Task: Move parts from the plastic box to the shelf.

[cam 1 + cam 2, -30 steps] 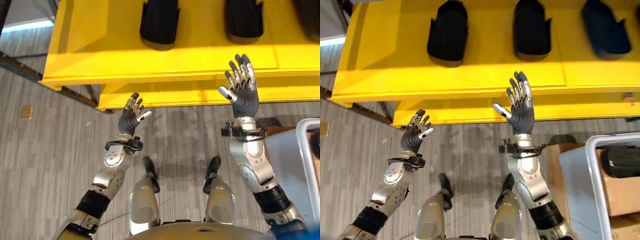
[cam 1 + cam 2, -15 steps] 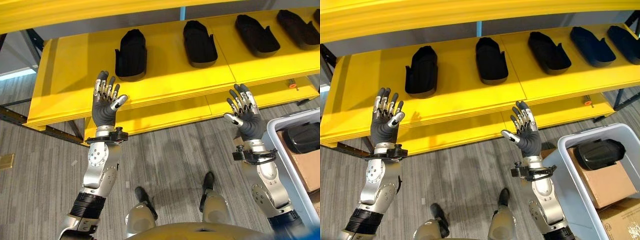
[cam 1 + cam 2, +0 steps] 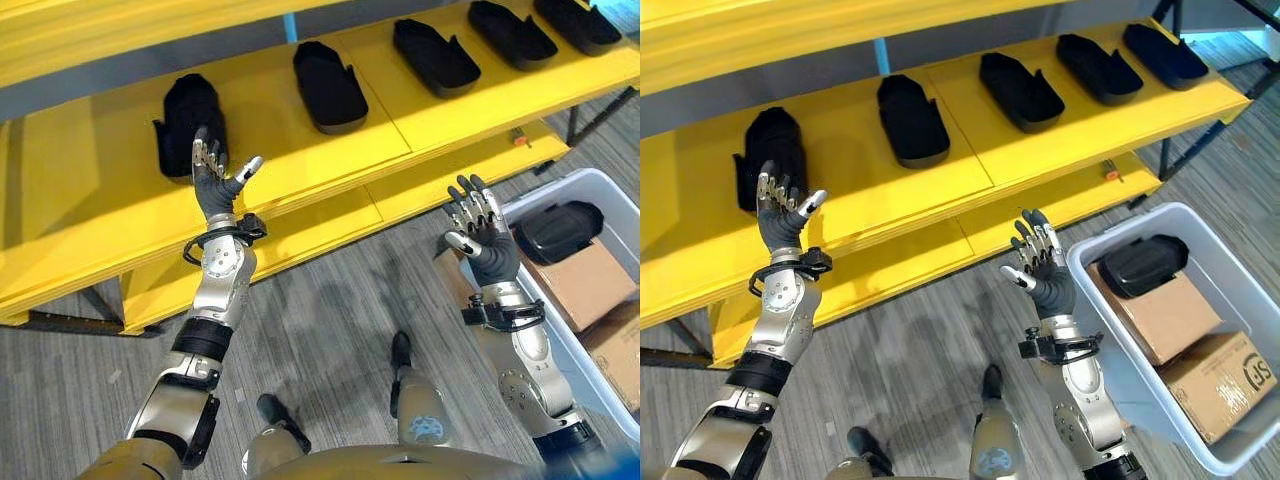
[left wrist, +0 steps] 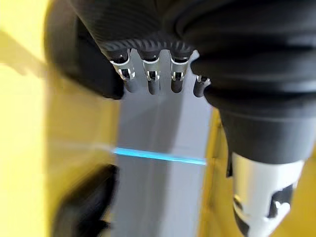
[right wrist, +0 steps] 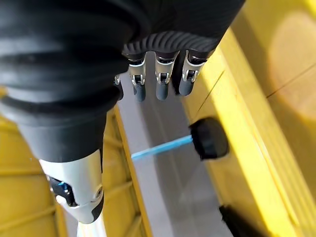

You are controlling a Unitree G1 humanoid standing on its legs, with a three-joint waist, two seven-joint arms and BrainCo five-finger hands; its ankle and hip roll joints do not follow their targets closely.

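Several black moulded parts lie in a row on the yellow shelf (image 3: pixel 890 200); the leftmost part (image 3: pixel 770 150) is just beyond my left hand (image 3: pixel 782 218), which is raised, open and empty in front of it. Another part (image 3: pixel 912 120) lies further right on the shelf. My right hand (image 3: pixel 1043 275) is open and empty above the floor, just left of the pale plastic box (image 3: pixel 1240 300). One black part (image 3: pixel 1140 264) rests in the box on a cardboard carton (image 3: pixel 1165 315). In the left wrist view the left hand's fingers (image 4: pixel 153 81) hang straight.
A second carton (image 3: pixel 1220 385) sits in the box nearer to me. A lower yellow shelf board (image 3: pixel 1040 215) juts out toward the floor. Dark shelf legs (image 3: pixel 1185 150) stand at the right. Grey floor lies between the shelf and me.
The camera has swung, showing more of the shelf and box. My left hand has risen toward the leftmost part. My right hand has stayed open beside the box.
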